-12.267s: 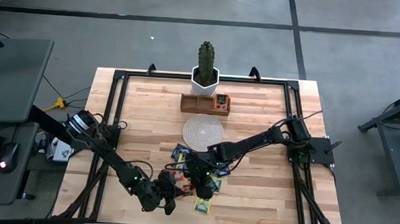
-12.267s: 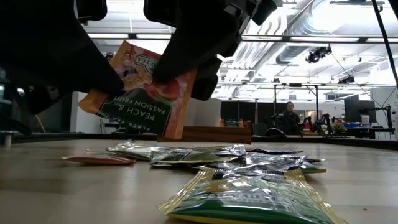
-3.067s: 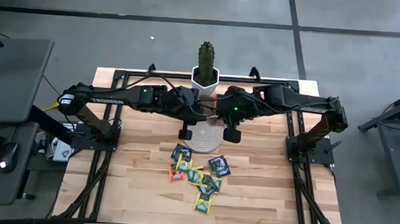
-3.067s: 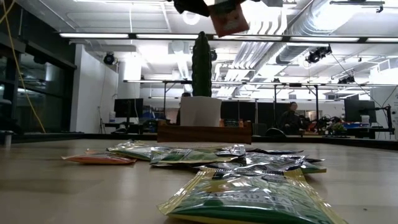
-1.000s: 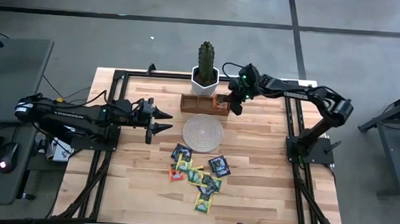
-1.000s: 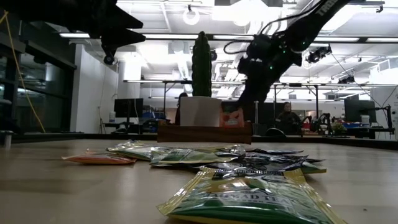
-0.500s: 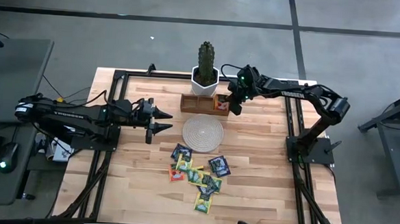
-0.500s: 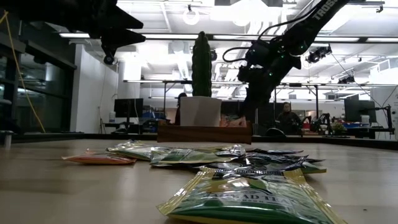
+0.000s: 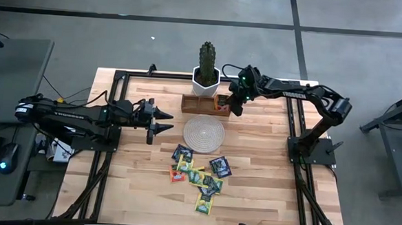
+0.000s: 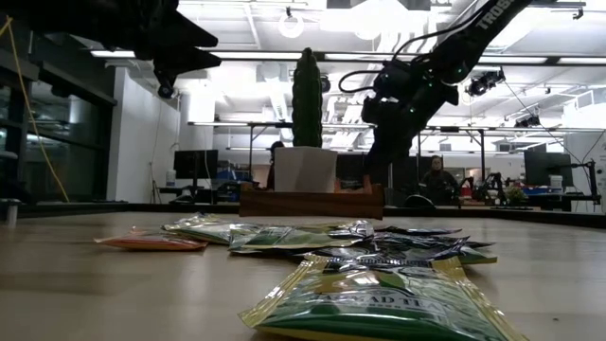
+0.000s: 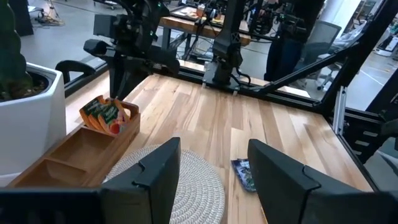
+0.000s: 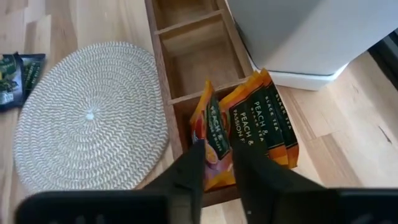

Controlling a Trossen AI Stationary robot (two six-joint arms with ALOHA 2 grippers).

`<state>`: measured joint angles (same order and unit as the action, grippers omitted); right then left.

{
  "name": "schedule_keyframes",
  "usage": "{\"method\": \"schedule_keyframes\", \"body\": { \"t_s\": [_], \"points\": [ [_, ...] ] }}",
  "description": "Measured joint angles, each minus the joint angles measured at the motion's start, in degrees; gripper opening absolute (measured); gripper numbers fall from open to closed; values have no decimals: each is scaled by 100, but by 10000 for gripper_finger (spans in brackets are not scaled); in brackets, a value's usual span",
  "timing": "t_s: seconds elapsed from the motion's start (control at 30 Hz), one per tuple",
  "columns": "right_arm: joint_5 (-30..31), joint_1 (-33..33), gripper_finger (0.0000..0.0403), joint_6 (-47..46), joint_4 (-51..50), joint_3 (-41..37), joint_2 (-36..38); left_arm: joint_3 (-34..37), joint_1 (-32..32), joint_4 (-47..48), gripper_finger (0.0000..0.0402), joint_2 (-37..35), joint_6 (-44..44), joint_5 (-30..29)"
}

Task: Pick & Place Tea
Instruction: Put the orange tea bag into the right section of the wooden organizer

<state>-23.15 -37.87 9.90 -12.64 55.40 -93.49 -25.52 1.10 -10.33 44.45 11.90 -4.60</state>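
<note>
Release is the step in hand: the right gripper (image 12: 214, 163) hangs over the wooden tray (image 12: 186, 46), fingers parting around an orange sachet (image 12: 210, 140) standing in its end compartment (beside other peach ones). Next, lift clear and fetch another from the pile (image 9: 200, 176) on the tabletop (image 9: 266, 192). The left gripper (image 9: 165, 121) waits, fingers spread, empty.

Loose tea sachets (image 9: 199, 176) lie flat in a scattered, partly overlapping pile on the wood table, near the round mat: green, yellow, dark blue, one orange-red at pile's edge. Several orange peach sachets (image 12: 249, 127) stand upright, tilted, packed together in the tray's end compartment beside the white pot.
</note>
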Motion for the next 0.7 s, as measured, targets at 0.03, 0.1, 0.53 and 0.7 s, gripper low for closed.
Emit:
{"method": "schedule_keyframes", "body": {
  "t_s": [0.03, 0.1, 0.53, 0.7],
  "points": [
    [-3, 0, 89, -55, 2, 0, 24, 0, 0, 1, 185, 0, 0, 0],
    [-5, 0, 115, -134, -7, 1, 105, 0, 0, 14, 185, 0, 0, 5],
    [324, 999, 154, -786, -334, 4, 1248, -2, -2, 1011, 185, 2, 171, 453],
    [1281, 2285, 91, -1311, -218, 4, 1431, 190, -140, 972, 185, -1, 330, 455]
  ]
}}
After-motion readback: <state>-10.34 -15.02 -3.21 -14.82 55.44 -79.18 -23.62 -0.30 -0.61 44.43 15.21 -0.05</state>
